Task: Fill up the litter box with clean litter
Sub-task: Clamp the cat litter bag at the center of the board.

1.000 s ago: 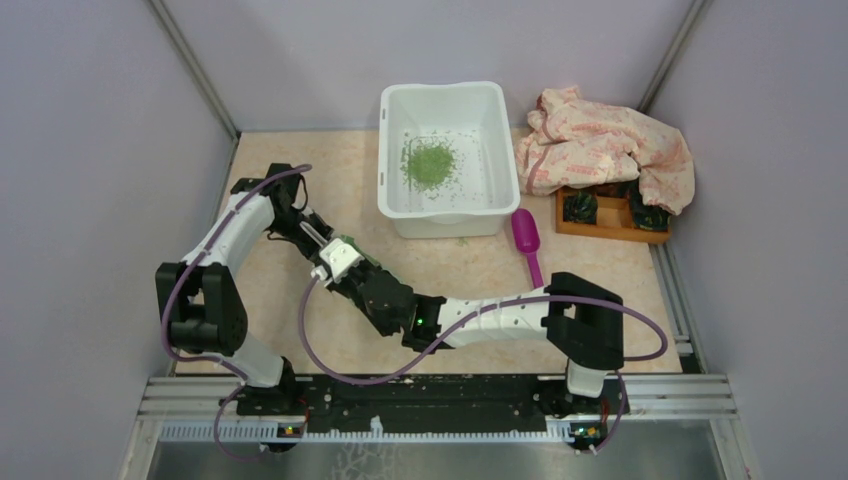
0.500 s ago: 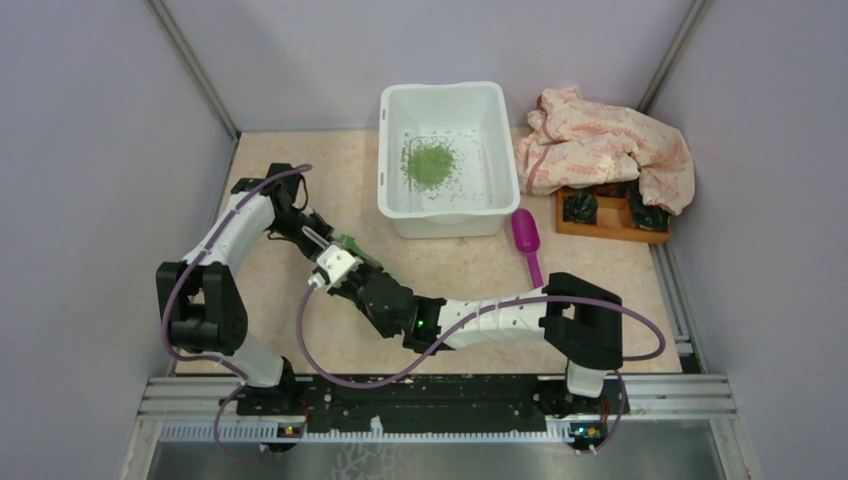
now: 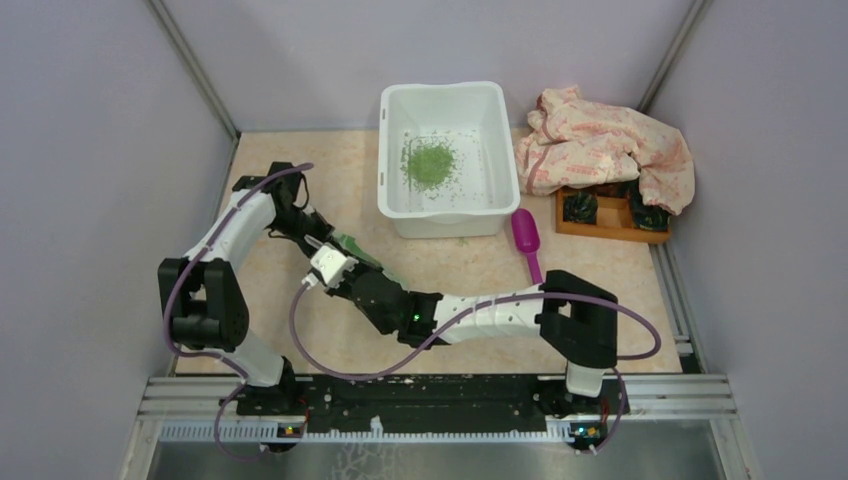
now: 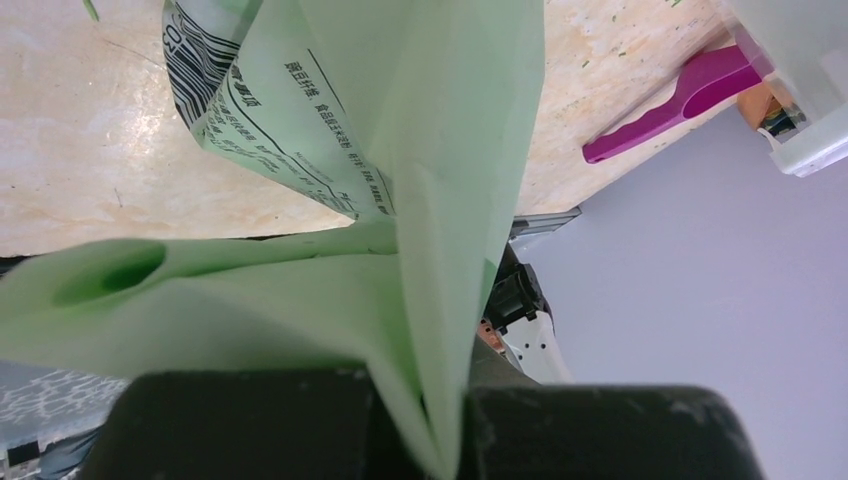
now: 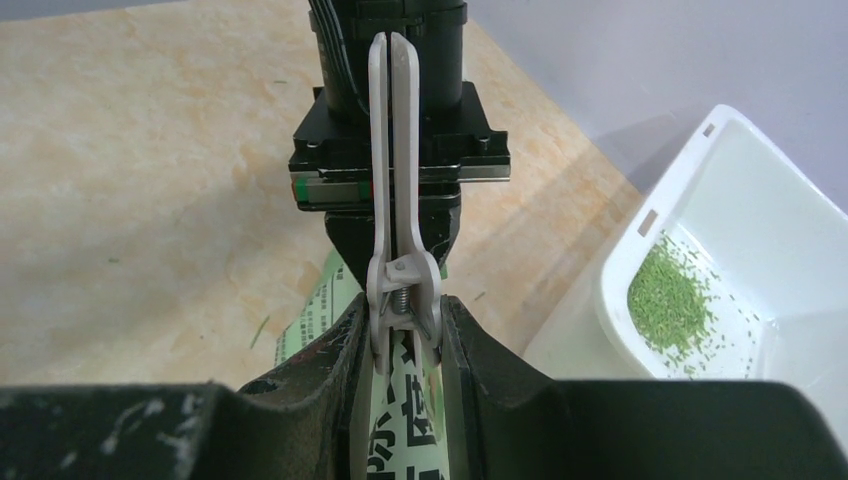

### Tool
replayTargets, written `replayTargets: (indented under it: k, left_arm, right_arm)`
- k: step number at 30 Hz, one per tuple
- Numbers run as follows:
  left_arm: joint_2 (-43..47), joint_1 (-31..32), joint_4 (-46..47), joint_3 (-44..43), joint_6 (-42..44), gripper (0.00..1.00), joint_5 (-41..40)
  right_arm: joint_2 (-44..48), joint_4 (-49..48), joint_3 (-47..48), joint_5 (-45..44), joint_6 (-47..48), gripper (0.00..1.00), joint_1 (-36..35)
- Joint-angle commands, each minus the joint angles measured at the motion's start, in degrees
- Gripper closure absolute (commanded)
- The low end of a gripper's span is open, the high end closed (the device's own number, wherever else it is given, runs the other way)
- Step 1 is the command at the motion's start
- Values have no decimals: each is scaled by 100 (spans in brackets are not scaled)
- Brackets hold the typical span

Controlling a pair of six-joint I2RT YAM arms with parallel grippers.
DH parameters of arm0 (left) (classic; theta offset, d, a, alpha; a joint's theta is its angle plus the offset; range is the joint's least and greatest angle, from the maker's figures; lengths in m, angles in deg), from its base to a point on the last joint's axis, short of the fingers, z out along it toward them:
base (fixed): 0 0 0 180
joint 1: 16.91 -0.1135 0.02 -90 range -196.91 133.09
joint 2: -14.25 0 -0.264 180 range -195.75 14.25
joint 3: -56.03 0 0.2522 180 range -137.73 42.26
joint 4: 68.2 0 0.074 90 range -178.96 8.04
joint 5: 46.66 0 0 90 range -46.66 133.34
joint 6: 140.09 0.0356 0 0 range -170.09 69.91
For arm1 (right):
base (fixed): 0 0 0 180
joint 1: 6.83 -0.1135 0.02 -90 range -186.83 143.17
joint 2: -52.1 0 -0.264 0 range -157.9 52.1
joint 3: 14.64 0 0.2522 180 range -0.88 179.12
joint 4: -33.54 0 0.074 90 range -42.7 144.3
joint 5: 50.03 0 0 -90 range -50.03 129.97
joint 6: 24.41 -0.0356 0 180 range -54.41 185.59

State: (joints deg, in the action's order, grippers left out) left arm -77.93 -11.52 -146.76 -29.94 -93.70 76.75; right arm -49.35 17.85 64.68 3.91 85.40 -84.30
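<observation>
Since the earlier frame the left wrist has stayed still and the right one has sunk slightly. The litter box (image 3: pixel 384 150) sits at the far middle of the table and holds only a small heap of litter (image 3: pixel 430 162) plus stray grains, so the filling looks barely begun. Well in front of it, to the left, the left gripper (image 4: pixel 450 440) is clamped on a fold of the green bag (image 4: pixel 440 120), steadying it. The right gripper (image 5: pixel 405 340) is narrowed around the handle end of a white clip (image 5: pixel 392 150), probably to squeeze it off the bag. A pink scoop (image 3: pixel 527 235) lies just beside the box's front right corner.
</observation>
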Motion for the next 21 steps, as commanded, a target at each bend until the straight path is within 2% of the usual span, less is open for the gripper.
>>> replayTargets:
  k: [1, 10, 21]
  left_arm:
    - [8, 6, -320, -243, 130, 100, 299]
    - [-28, 6, -467, -418, 206, 100, 248]
    - [-53, -11, -602, -596, 266, 100, 203]
  right_arm:
    - [200, 1540, 516, 402, -487, 100, 105]
    - [477, 3560, 1106, 1209, -1014, 100, 542]
    - [-112, 5652, 2589, 1862, -1217, 100, 764]
